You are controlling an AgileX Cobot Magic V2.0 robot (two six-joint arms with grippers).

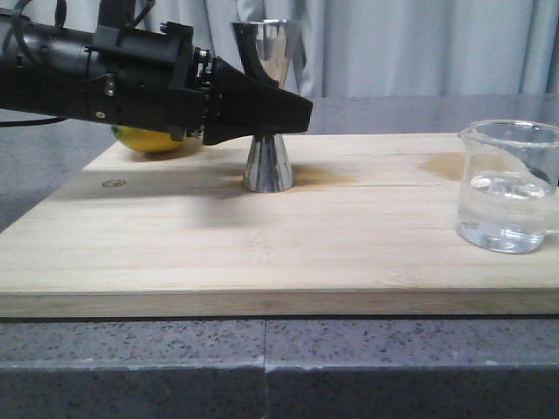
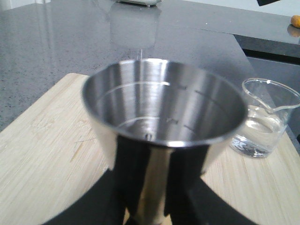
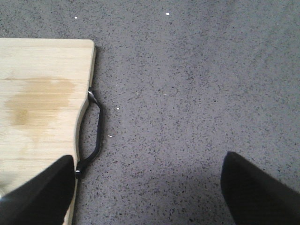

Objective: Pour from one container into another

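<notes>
The steel jigger point(image 1: 266, 164) stands upright at the back middle of the wooden board point(image 1: 262, 249). My left gripper point(image 1: 293, 109) reaches in from the left and is shut on its narrow waist, so the gold band is hidden. In the left wrist view the jigger's open cup point(image 2: 164, 108) fills the frame, and the gripper point(image 2: 152, 206) has dark fingers pressed on both sides of the stem. The glass beaker point(image 1: 508, 188) with clear water stands at the board's right end, apart from both grippers; the left wrist view also catches this beaker point(image 2: 262, 122). My right gripper point(image 3: 147, 187) hangs open over the grey counter.
A yellow lemon point(image 1: 153, 140) lies at the board's back left, behind my left arm. The board point(image 3: 37, 70) has a black loop handle point(image 3: 96, 131) on its right edge and a damp stain point(image 3: 40, 101). Speckled grey counter point(image 3: 197, 93) surrounds the board.
</notes>
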